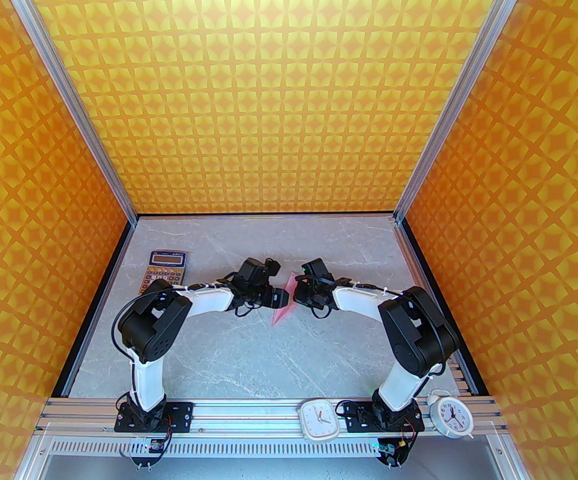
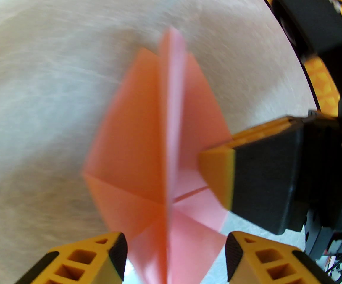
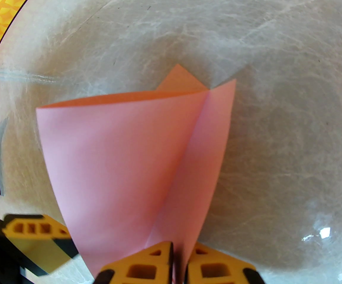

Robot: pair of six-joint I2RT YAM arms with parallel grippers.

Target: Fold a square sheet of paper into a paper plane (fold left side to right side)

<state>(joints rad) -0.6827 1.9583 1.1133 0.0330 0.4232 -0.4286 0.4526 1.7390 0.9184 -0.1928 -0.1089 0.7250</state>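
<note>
The square sheet of paper (image 1: 280, 316) is pale pink and folded into a pointed shape with creased flaps, lying mid-table between the two arms. In the left wrist view the paper (image 2: 135, 146) shows a raised centre ridge with a flap on each side. My left gripper (image 2: 177, 256) is open, one finger on each side of the paper's near end. My right gripper (image 3: 178, 265) is shut on the paper (image 3: 123, 158), pinching its edge, and its fingers (image 2: 218, 176) reach in over the right flap. From above, the left gripper (image 1: 279, 298) and the right gripper (image 1: 296, 295) nearly meet over the paper.
An orange-keyed calculator (image 1: 165, 267) lies at the back left of the marble table (image 1: 219, 358). Two white clocks stand on the front rail, a square clock (image 1: 319, 420) and a round clock (image 1: 451, 413). Orange patterned walls enclose three sides.
</note>
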